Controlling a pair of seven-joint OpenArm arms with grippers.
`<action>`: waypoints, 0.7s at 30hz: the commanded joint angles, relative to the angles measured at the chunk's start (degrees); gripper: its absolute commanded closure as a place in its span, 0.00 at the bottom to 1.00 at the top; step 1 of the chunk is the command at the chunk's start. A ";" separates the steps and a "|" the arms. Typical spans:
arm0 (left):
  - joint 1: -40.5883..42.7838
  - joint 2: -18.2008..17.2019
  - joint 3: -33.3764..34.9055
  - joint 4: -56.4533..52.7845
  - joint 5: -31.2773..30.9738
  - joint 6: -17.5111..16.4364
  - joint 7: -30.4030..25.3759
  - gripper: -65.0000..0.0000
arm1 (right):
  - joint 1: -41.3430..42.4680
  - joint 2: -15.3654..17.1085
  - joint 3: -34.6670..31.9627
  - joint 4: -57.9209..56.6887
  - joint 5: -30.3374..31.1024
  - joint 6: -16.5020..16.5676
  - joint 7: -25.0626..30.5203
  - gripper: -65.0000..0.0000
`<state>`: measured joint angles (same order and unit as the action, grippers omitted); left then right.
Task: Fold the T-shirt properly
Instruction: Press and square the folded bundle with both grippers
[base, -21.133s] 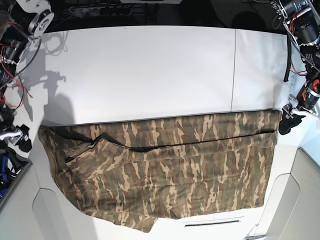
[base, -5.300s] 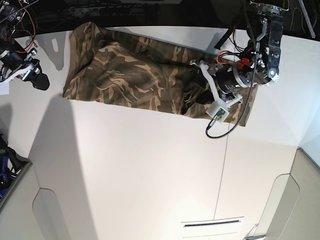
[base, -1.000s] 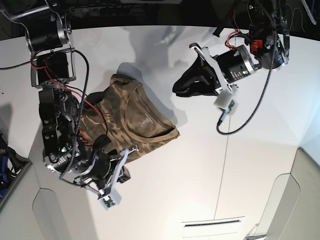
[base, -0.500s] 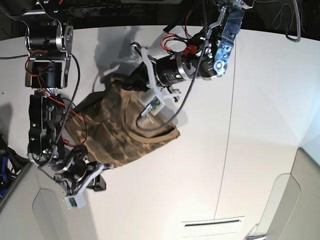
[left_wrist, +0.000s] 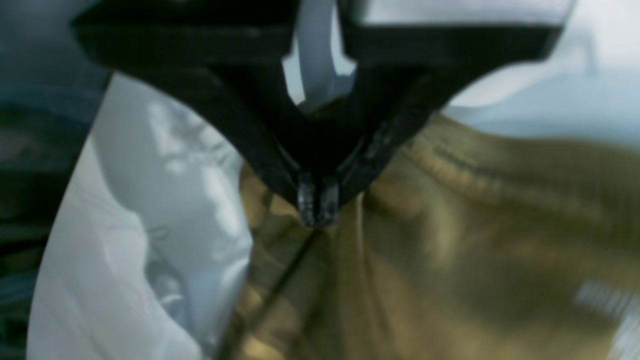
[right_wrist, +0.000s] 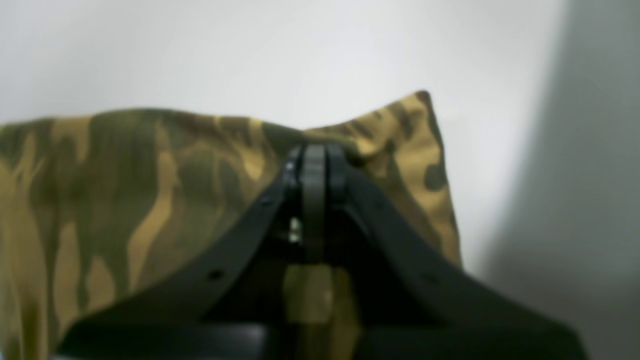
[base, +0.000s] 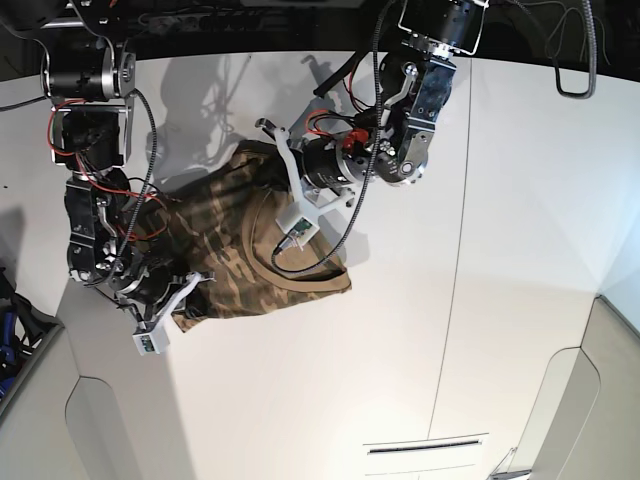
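Since half a second ago mainly the right arm has shifted: the left gripper (base: 268, 168) is still over the middle of the shirt by the collar, and the right gripper (base: 196, 290) has drawn in from beyond the near left corner of the fabric to sit on that corner. Folded to a compact bundle, the shirt (base: 235, 250) lies on the white worktop (base: 400, 330) toward its far left part, collar opening facing up and the near right corner of the bundle lying flat. In the left wrist view the left gripper (left_wrist: 317, 202) has its black fingers pressed together at the tips, right at a fold of the shirt (left_wrist: 450, 240) beside the ribbed collar band; the blur hides whether any cloth sits between them. In the right wrist view the right gripper (right_wrist: 314, 160) is likewise pressed together, its tips at the top edge of the shirt (right_wrist: 125, 200), where the camouflage cloth rises to a small peak beside them; a strip of fabric shows between the finger bases, so it appears to pinch the edge. Bare worktop (right_wrist: 300, 50) lies beyond that edge.
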<state>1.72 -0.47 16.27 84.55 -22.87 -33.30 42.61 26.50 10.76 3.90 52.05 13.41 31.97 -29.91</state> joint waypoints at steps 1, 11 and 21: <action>-0.94 0.22 -1.57 0.26 0.07 0.09 -0.46 0.99 | 1.22 1.20 0.22 0.63 1.64 -0.04 -1.95 1.00; -4.63 -5.95 -8.26 -0.33 0.26 3.41 -1.25 0.99 | -5.66 0.96 0.22 5.73 25.16 1.49 -18.16 1.00; -10.05 -10.08 -8.26 -0.33 3.96 7.37 -1.31 0.99 | -21.27 -6.56 0.22 25.49 25.18 1.46 -19.80 1.00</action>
<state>-7.22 -10.81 7.86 83.42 -17.82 -25.67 42.39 4.36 4.05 4.12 76.66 37.82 32.99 -50.06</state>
